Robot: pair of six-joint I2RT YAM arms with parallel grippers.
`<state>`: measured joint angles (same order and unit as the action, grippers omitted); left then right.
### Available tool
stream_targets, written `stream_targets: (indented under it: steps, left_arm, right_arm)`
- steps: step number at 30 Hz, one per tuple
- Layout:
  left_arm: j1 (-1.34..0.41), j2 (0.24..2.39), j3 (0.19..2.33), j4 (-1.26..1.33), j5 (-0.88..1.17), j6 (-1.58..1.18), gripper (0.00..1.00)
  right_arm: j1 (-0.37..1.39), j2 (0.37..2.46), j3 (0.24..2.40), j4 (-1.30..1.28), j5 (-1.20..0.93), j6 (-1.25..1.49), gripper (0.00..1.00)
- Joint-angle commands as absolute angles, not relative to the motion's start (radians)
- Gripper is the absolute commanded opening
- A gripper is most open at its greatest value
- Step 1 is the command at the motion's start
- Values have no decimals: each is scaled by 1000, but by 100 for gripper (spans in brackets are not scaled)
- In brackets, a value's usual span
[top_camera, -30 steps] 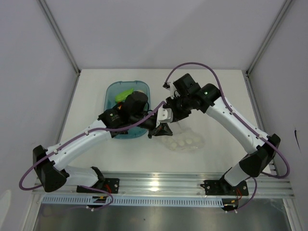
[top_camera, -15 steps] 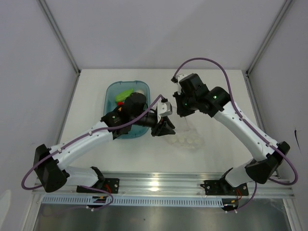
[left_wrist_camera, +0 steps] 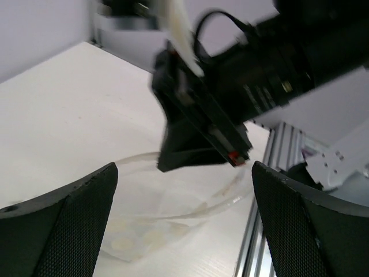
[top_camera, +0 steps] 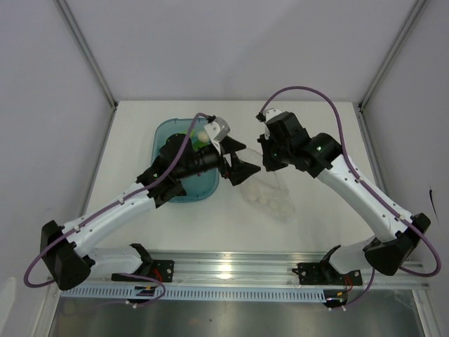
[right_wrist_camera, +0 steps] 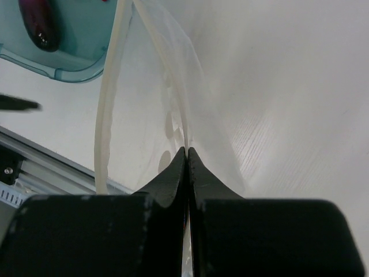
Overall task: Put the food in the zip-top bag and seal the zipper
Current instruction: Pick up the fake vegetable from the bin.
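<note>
The zip-top bag (top_camera: 271, 198), clear with white dots, lies on the table with one edge lifted. My right gripper (top_camera: 270, 164) is shut on that raised edge, and the film runs straight into the closed fingertips (right_wrist_camera: 187, 151) of that gripper. A thicker pale strip, the zipper (right_wrist_camera: 107, 115), curves along the bag's (right_wrist_camera: 173, 86) mouth. My left gripper (top_camera: 240, 159) is wide open just left of the bag, holding nothing. Its fingers (left_wrist_camera: 69, 219) frame the bag (left_wrist_camera: 155, 225) and the right gripper above it. The food sits in the teal tub: a light green piece (top_camera: 199, 142) and a dark purple piece (right_wrist_camera: 37, 26).
The teal tub (top_camera: 189, 191) stands left of the bag, partly under my left arm, and its rim (right_wrist_camera: 63, 68) shows in the right wrist view. An aluminium rail (top_camera: 231, 270) runs along the near table edge. Walls enclose the table on three sides.
My left gripper opened, let go of the bag and moved away toward the tub's far right corner. My right gripper closed on the bag's edge and shifted slightly right.
</note>
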<state>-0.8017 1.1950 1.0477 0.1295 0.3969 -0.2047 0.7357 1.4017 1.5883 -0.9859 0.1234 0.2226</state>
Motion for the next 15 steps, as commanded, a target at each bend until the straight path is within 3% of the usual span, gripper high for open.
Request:
stream_targets:
  steps: [1,6,8,15]
  left_arm:
    - [-746,1169,1080,140,295,-384,99]
    - [-615,1123,990,255,364,-534,99]
    - [-591,1069,924,275,286,-511,100]
    - [-537,1233,1208,-217,30,-391,96]
  right_arm:
    - [739,1365,1568,-931,188,259,0]
    - [742,1370,1542,-923,273,296,0]
    - [741,1377,1540,-936,339,305,0]
    - [742,1390,1569,-948,469,290,0]
